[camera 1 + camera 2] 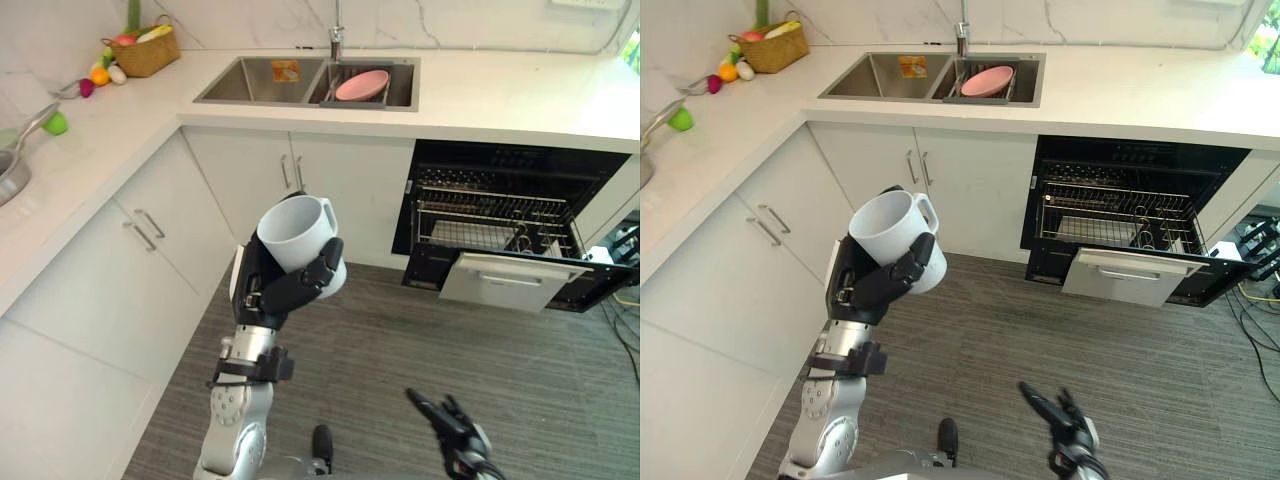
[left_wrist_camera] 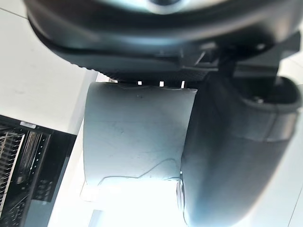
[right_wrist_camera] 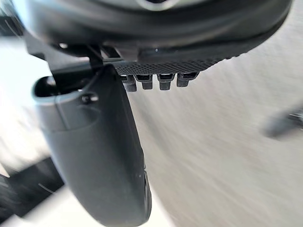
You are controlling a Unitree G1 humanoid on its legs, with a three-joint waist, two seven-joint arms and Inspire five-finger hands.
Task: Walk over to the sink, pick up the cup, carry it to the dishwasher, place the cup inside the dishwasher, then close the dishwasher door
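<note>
The cup (image 1: 298, 232) was in the left robot hand (image 1: 288, 288), well to the left of the dishwasher (image 1: 505, 170) and raised above the floor (image 1: 400, 340). The fingers were curled round its lower wall with the thumb on the near side, and in the left wrist view the cup's wall lay against the palm. Its mouth tilted upward and its handle pointed toward the dishwasher's side. This looked like a carrying hold, high enough to keep the cup off the cabinet fronts (image 1: 330, 185) left of the dishwasher.

The right robot hand (image 1: 455, 420) hung low in front of the dishwasher on the robot's side, fingers straight and holding nothing. It was probably kept free for the door.

The dishwasher was open, with its door (image 1: 508, 282) dropped forward and a wire rack (image 1: 495, 215) showing inside. The sink (image 1: 250, 85), up and to the left of the dishwasher, held a pink dish (image 1: 362, 85).

The door's front lip jutted out over the floor, and the tabletop (image 1: 520, 100) edge ran right above the opening. The cup would likely have to go in between those two edges. The floor between the cup and the dishwasher looked open, which left room for an approach from the left.
</note>
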